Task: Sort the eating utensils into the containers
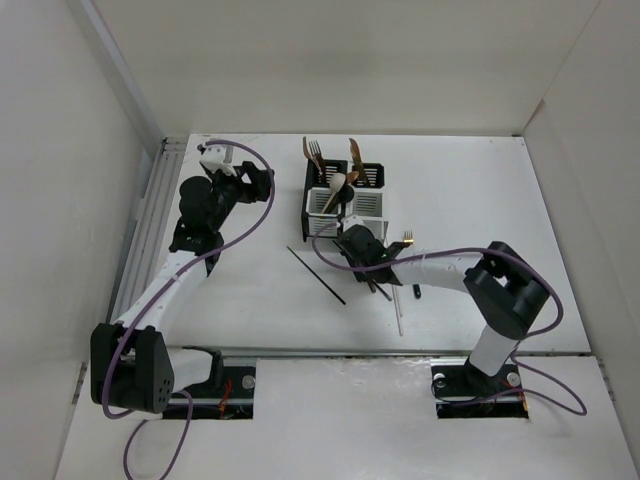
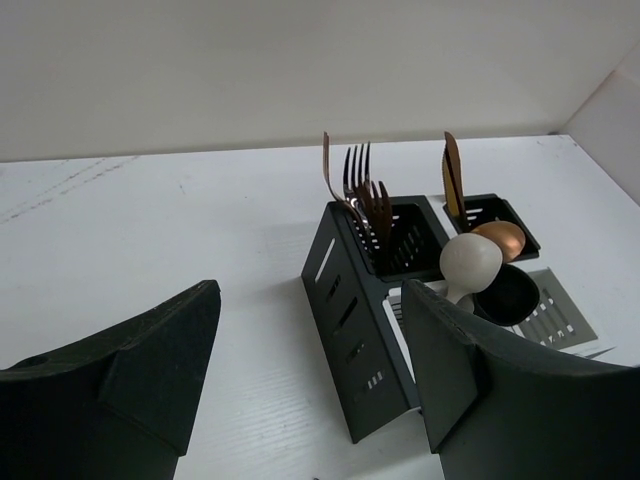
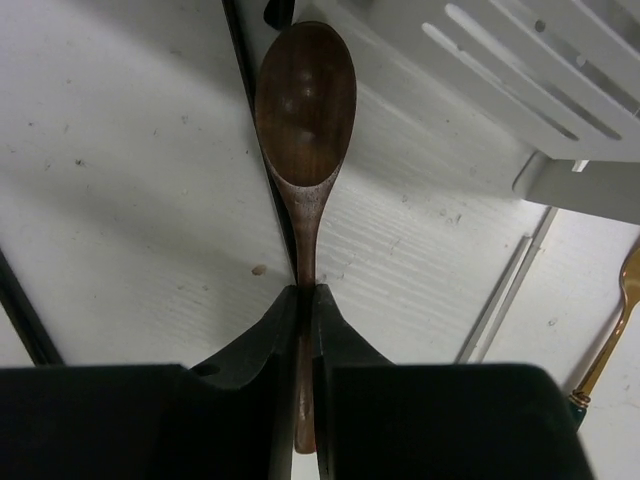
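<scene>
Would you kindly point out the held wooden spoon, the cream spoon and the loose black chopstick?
wooden spoon (image 3: 305, 110): right wrist view, its bowl.
cream spoon (image 2: 470, 262): left wrist view, its bowl.
black chopstick (image 1: 316, 275): top external view, mid-shaft.

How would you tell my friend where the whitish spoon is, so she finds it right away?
Look at the far middle of the table for the black-framed caddies. Spoon bowls stick up from them; the cream spoon is the only pale one, right next to a shiny copper bowl and a black bowl.
</scene>
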Tool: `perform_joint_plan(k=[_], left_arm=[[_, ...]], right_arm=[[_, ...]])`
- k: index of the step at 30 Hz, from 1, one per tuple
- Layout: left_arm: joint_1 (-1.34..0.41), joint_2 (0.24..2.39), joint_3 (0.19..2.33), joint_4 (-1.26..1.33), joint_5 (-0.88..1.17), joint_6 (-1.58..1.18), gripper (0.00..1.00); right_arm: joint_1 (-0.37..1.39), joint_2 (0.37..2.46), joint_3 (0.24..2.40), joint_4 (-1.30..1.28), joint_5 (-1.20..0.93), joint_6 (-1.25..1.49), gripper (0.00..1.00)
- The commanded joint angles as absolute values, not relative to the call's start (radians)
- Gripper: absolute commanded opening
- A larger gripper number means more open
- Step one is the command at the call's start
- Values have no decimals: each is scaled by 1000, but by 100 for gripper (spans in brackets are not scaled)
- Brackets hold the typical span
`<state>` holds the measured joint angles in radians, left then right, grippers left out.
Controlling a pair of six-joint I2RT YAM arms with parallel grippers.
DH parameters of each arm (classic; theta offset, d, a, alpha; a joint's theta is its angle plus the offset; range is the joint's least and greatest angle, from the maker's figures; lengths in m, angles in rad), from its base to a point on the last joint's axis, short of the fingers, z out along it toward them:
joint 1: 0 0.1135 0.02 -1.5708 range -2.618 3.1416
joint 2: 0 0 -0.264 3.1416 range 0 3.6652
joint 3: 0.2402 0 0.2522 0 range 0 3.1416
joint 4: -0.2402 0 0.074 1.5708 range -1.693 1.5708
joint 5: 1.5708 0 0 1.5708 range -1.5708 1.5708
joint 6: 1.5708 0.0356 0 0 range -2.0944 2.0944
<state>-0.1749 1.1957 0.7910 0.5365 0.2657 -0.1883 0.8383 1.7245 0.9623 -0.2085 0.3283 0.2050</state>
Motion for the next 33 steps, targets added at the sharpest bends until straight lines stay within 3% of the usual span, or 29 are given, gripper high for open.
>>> perform_joint_plan(k=[1,3,8,11,17,20,25,33], left_arm=[[-178,1180,784,561,259,-179,70],[-169,1180,784,561,250,-179,70],[-169,1180,784,561,250,-179,71],[-169,1180,784,561,250,-179,71],[-160,1180,775,561,250,-189,71],[-160,1180,775,561,219,-189,71],[-160,1170,765,561,172,-189,71],[-150,1152,756,489,103,-221,75]], right_arm=[[856,1677,959,-213,307,190,6],[882,1655,959,-233,319,190,6],[928,1566,968,-268,308,149,16],[928,1520,945,-259,269,138,16],[942,1470,985,-270,229,23,0],[942,1390,1057,-217,171,-99,0],[921,1359,1135,147,210,-190,0],[793,1627,1201,721,61,-178,0]])
